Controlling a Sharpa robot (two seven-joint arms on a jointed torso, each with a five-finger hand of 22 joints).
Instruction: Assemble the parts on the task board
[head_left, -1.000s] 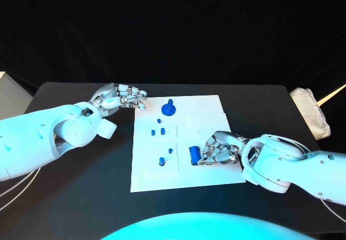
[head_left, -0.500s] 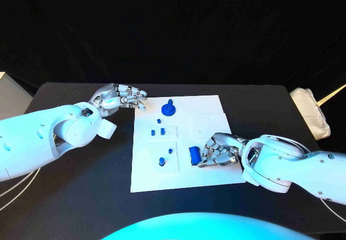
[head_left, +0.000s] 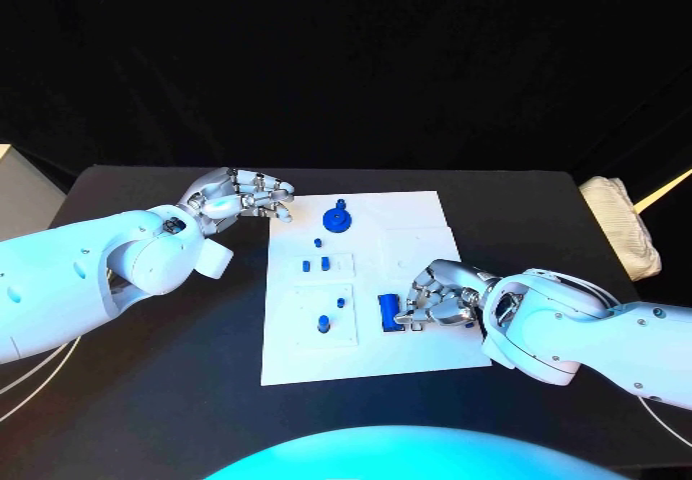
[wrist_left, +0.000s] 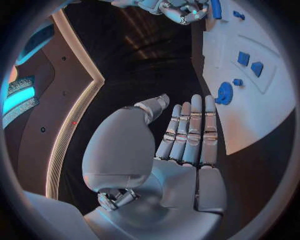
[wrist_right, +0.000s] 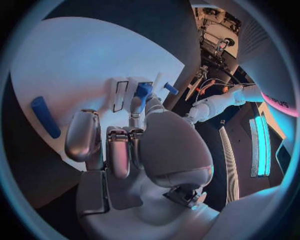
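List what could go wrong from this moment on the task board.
1. The right hand has its fingers crowded at the blue cylinder; a slightly off grip could roll it across the task board.
2. Small blue pegs sit close by; a sweep of the fingers might knock them.
3. The left hand hovers at the board's edge, near the round blue part, and could nudge the board.

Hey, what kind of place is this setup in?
Probably a robotics lab or demo booth: a black table against a dark backdrop, a white task board with small blue parts, and lit equipment racks in the right wrist view.
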